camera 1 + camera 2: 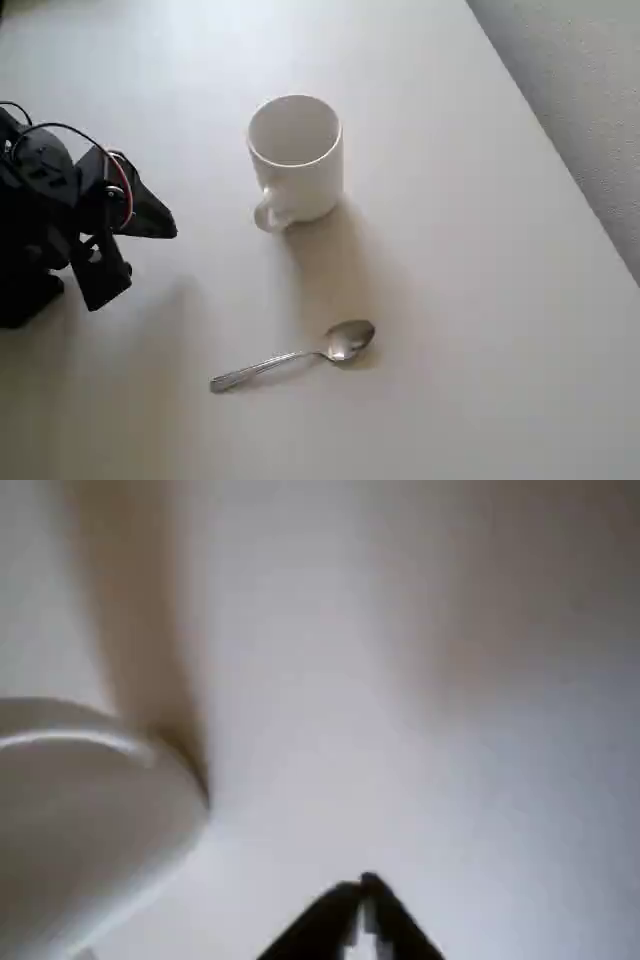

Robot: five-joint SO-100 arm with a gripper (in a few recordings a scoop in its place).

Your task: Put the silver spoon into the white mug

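Spoon and claw are far apart right now, and the black claw (165, 228) holds nothing. It sits at the left side of the overhead view, on the end of the black arm (45, 215) with its red and black wires. Its 2 tips are pressed together into 1 sharp point, which shows at the bottom of the wrist view (362, 890) too. The point aims toward the middle of the pale table (470, 300). Nearest to the claw is the white mug (296, 158), to its right in the overhead view. The mug stands upright, its mouth is open to the top, and its inside is white. Its small loop handle sticks out at the lower left, toward the claw. In the wrist view the mug (80, 810) is a blurry white shape at the left edge. Farther out, below the mug in the overhead view, the silver spoon (295, 356) lies flat on the table. Its round bowl points to the upper right and its thin handle runs down to the left. The spoon is well apart from the mug and touches nothing but the table.
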